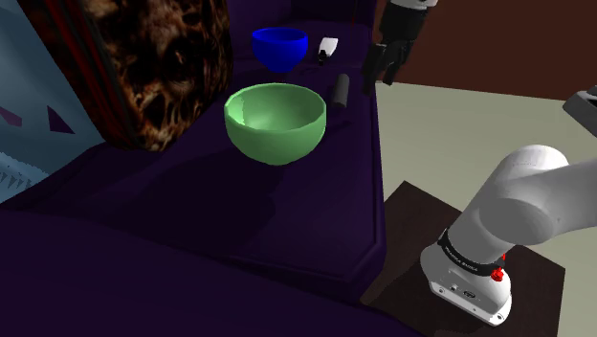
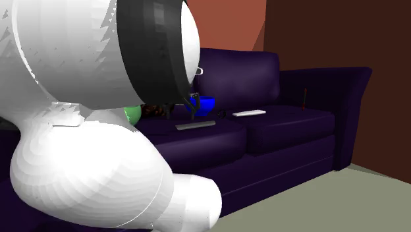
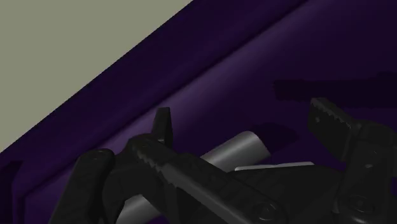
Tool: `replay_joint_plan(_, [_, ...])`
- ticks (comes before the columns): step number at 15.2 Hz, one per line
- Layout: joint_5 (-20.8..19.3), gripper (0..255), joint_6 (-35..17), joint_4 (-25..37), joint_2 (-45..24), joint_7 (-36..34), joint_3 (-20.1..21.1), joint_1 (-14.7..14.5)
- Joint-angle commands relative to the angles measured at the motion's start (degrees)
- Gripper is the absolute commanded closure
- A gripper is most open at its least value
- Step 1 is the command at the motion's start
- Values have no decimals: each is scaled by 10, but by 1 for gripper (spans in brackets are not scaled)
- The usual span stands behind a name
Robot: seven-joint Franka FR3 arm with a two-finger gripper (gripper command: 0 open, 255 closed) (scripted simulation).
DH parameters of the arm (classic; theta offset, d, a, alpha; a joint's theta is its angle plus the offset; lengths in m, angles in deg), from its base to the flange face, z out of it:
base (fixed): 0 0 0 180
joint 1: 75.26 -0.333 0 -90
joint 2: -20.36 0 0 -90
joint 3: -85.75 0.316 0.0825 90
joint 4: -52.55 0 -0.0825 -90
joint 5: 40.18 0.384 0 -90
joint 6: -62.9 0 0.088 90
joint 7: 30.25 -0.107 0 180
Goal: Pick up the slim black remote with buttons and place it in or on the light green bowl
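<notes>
Gripper (image 3: pixel 240 113) hangs with fingers spread wide above the dark grey remote (image 3: pixel 236 151), not touching it, probably lined up to straddle its narrow width. On the purple sofa (image 1: pixel 191 211), the remote lies at two o'clock from the green bowl (image 1: pixel 277 134) in the shoulder view.

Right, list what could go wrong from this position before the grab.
1. The dark remote lies near the front edge of the sofa seat. An off-centre close by the open gripper could knock it onto the floor.
2. A paler remote lies by the blue bowl and might be grabbed by mistake.
3. The green bowl stands right beside the dark remote, so a low carry could clip its rim.
</notes>
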State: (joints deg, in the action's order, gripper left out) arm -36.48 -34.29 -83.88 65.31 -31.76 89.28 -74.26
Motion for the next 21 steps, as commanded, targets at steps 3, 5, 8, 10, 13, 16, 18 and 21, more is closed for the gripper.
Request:
replay_joint_plan(3, [1, 0, -32, 16, -36, -104, 39, 35])
replay_joint_plan(5, [-5, 0, -58, 37, -75, -208, 77, 74])
replay_joint_plan(8, [-26, 0, -82, 78, -135, -365, 128, 134])
replay_joint_plan(10, [-48, 0, -88, 109, -175, -471, 157, 173])
replay_joint_plan(13, [-68, 0, -96, 128, -206, -555, 177, 204])
replay_joint_plan(16, [-70, 0, -119, 108, -209, -556, 177, 205])
replay_joint_plan(18, [-71, 0, -134, 95, -212, -556, 177, 206])
replay_joint_plan(21, [-72, 0, -147, 85, -214, -557, 177, 206])
